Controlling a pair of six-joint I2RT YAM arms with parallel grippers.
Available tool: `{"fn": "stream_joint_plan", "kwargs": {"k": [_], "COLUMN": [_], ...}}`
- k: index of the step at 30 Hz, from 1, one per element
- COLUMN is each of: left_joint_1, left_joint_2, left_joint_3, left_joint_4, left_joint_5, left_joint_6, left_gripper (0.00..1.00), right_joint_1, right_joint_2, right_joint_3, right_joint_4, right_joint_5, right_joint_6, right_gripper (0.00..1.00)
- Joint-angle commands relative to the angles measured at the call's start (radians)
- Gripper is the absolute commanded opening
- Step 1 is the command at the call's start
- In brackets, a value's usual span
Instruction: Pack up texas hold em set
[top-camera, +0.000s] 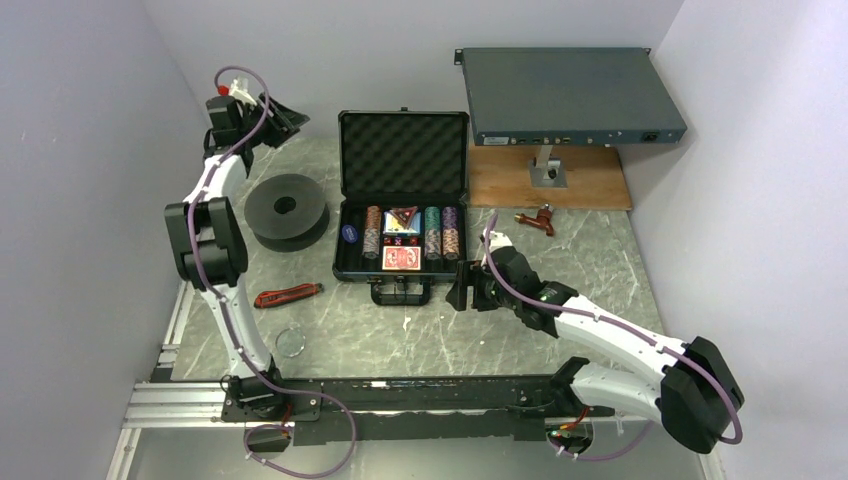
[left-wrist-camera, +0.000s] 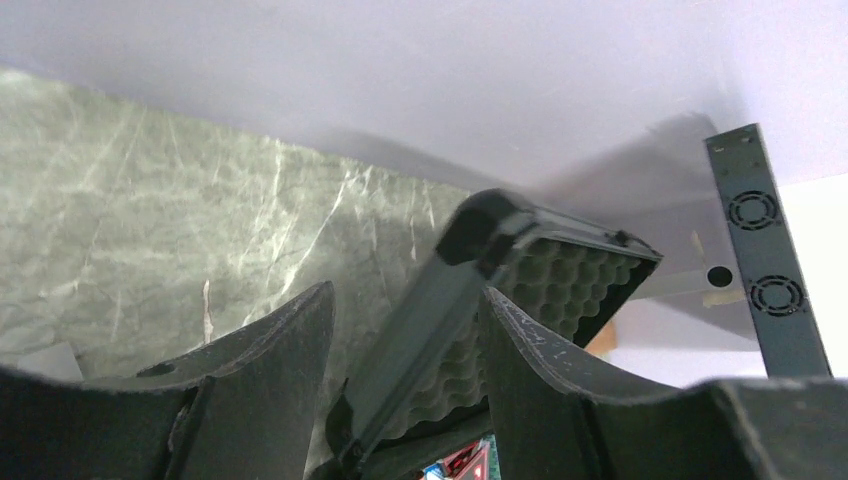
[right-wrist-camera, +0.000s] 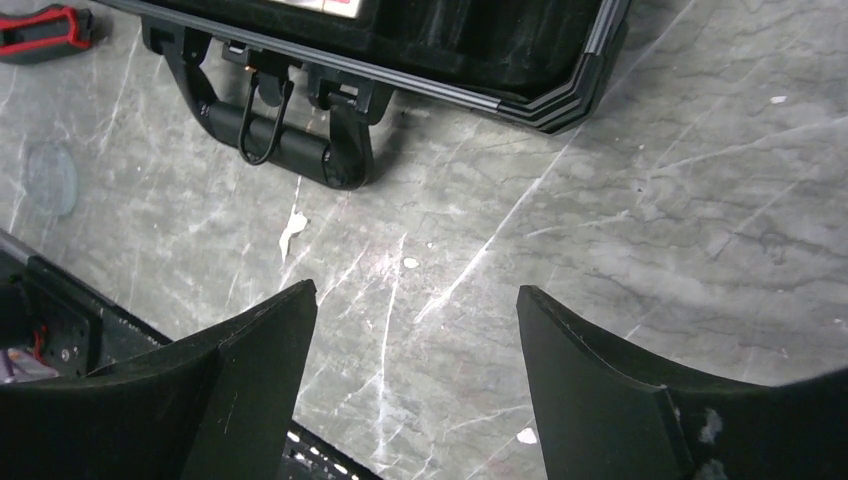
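The black briefcase (top-camera: 350, 262) lies open mid-table, its foam-lined lid (top-camera: 403, 150) upright. Inside stand striped chip stacks (top-camera: 441, 232), a red card deck (top-camera: 400, 258) and a red-black triangular marker (top-camera: 403, 215); a blue round button (top-camera: 348, 233) sits at the left end. My left gripper (top-camera: 287, 117) hangs open, up and left of the lid. In the left wrist view the lid's edge (left-wrist-camera: 440, 300) shows beyond the gap of the left gripper (left-wrist-camera: 407, 292), apart from it. My right gripper (top-camera: 465, 287) is open over bare table, right of the handle (right-wrist-camera: 280, 140); nothing lies between the right gripper's (right-wrist-camera: 415, 290) fingers.
A dark round spool (top-camera: 286, 210) sits left of the case. A red utility knife (top-camera: 288, 294) and a clear disc (top-camera: 291, 342) lie at front left. A grey rack-mount box (top-camera: 570, 97) stands on a stand over a wooden board (top-camera: 590, 185) at back right, a small reddish tool (top-camera: 535, 220) beside it.
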Motion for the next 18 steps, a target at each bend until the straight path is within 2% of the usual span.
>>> {"fn": "stream_joint_plan", "kwargs": {"k": [1, 7, 12, 18], "left_joint_1": [-0.003, -0.002, -0.006, -0.018], "left_joint_2": [0.078, 0.224, 0.319, 0.386], "left_joint_3": [0.075, 0.207, 0.245, 0.253], "left_joint_4": [0.087, 0.02, 0.12, 0.214], "left_joint_5": [0.072, 0.048, 0.076, 0.094], "left_joint_6": [-0.095, 0.002, -0.013, -0.026], "left_gripper": [0.59, 0.57, 0.48, 0.47], "right_joint_1": [-0.006, -0.006, -0.006, -0.011], "right_joint_2": [-0.023, 0.005, 0.043, 0.105], "right_joint_3": [-0.021, -0.033, -0.03, -0.007], "right_joint_4": [0.068, 0.098, 0.122, 0.134], "right_joint_5": [-0.047, -0.082, -0.1, -0.128], "right_joint_6": [-0.004, -0.006, -0.027, -0.055], "right_gripper": [0.76, 0.73, 0.73, 0.73]}}
